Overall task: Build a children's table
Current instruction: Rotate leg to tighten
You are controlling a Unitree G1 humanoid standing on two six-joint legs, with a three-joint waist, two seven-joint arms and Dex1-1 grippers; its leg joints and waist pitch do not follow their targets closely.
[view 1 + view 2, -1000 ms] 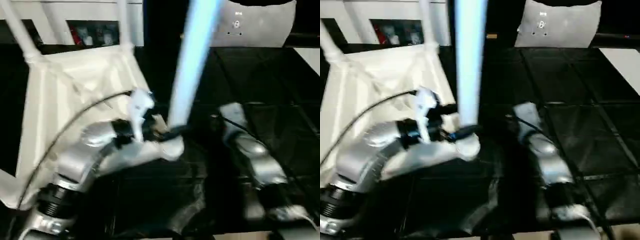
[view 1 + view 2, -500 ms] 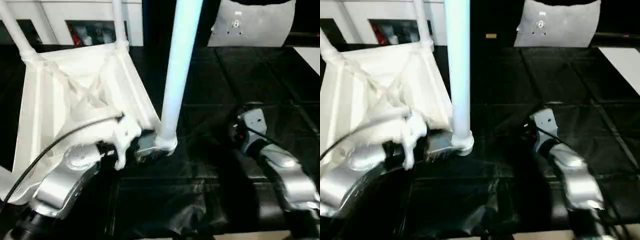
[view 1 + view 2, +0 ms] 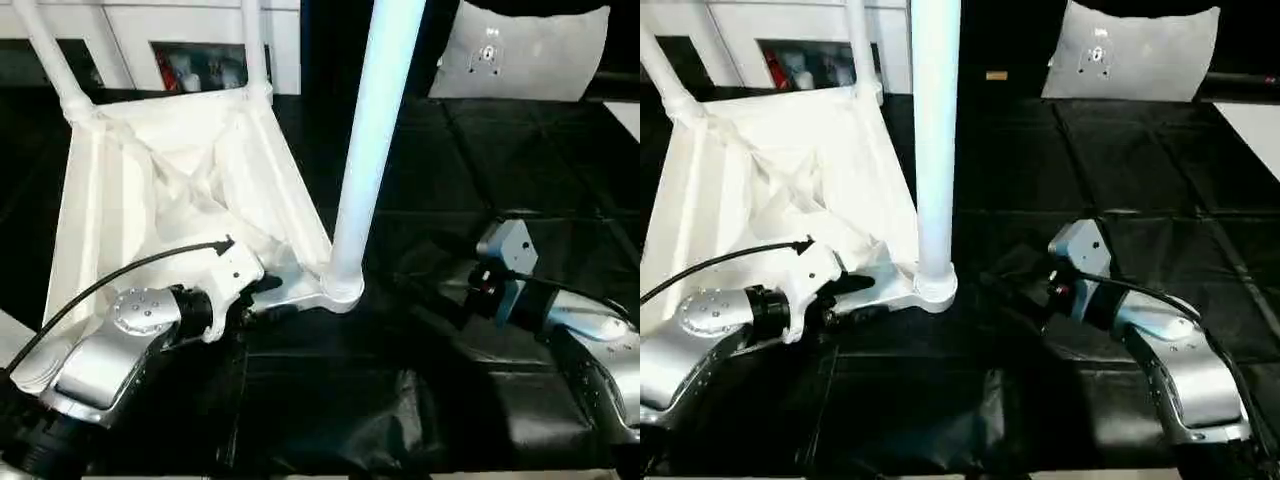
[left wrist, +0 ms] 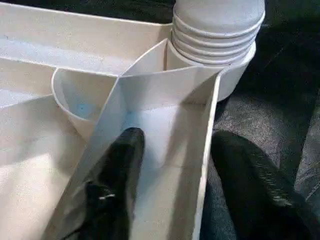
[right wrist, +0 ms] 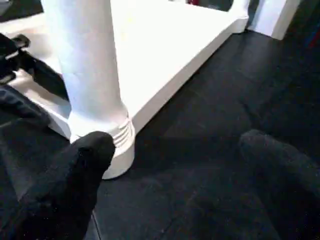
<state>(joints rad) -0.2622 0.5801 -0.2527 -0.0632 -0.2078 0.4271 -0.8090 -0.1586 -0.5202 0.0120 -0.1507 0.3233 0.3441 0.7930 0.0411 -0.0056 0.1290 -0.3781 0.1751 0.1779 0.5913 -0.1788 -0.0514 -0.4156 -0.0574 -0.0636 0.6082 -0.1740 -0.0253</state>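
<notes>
The leg (image 3: 372, 150) now stood seated in the tabletop (image 3: 170, 190); left gripper (image 4: 170, 185) straddled the rim beside it, right gripper (image 5: 175, 175) sat released nearby.

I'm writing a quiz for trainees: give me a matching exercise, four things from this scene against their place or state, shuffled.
1 nearest leg
2 left gripper
3 right gripper
4 pad

A open, low over the black floor
B far right, at the back
C upright in a corner socket
D astride the table top's edge wall

Pairs: 1-C, 2-D, 3-A, 4-B
</notes>
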